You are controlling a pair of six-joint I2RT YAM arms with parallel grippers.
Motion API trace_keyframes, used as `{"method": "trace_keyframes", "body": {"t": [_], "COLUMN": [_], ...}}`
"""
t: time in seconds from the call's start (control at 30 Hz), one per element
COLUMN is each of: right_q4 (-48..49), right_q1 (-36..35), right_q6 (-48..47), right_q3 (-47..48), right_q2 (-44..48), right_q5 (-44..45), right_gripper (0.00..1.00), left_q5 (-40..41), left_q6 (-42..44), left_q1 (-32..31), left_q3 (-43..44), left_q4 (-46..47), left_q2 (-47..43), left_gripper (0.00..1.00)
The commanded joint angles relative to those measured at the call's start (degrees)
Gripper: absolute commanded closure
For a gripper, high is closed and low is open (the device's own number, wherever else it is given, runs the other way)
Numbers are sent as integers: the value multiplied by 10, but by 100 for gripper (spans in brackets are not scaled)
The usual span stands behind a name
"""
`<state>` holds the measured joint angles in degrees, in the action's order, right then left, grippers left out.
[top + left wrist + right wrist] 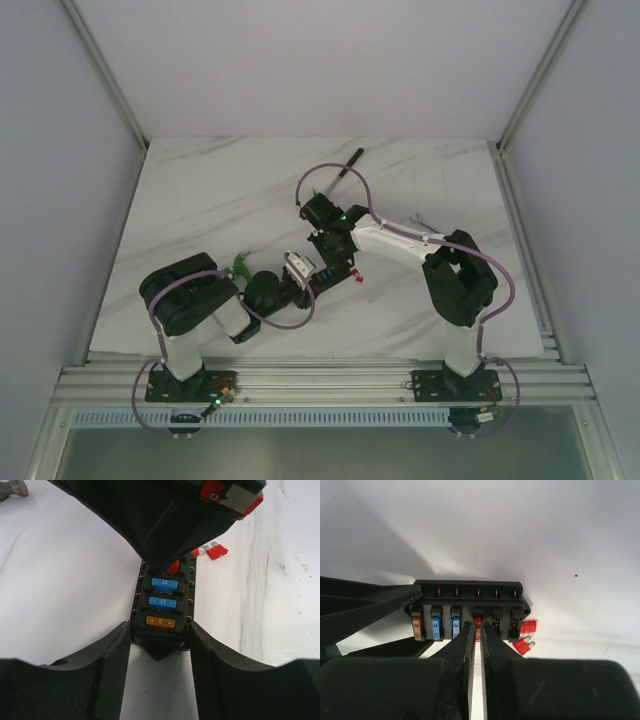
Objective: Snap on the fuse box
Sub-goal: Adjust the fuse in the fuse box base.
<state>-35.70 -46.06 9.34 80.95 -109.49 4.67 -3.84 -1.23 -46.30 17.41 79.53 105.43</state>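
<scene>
The right pincer [478, 630] is narrow. Its two fingers stand almost together, with only a thin slit between them. The tips are closed on a red fuse [478, 622], which sits in a slot on the face of the fuse box [470, 587].

The fuse box is a black rectangular block lying flat on the bench [200, 200], near the middle and between the two arms. Its face is turned up.

The left pincer [161, 637] is partly open and holds the fuse box. One finger bears on each long side of the box at the end nearest that arm.

Starting from that held end, the face carries:
- an orange fuse [160, 622];
- two blue fuses [164, 584];
- the red fuse, under the right pincer.

Small metal contacts line both long edges of the box.

Loose red fuses [217, 553] lie on the bench just beside the far end of the box, without touching it.

A small green part [240, 263] lies near the left arm. A black-handled tool [346, 163] lies well apart, toward the far edge of the bench.
</scene>
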Motion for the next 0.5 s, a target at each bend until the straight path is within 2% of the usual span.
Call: {"method": "trace_keyframes", "body": {"t": [0.0,0.47], "right_q4": [-83,-84], "right_q1": [-1,-18], "right_q6": [-16,-40], "right_q3": [-39,-60], "right_q2": [-55,-99], "right_q5": [-14,-36], "right_gripper": [100,100], "left_q5": [0,3], "left_q6": [0,-4], "left_q1": [8,11], "left_q3": [4,8], "left_q4": [-5,-12], "left_q2": [8,12], "left_gripper": [54,54]}}
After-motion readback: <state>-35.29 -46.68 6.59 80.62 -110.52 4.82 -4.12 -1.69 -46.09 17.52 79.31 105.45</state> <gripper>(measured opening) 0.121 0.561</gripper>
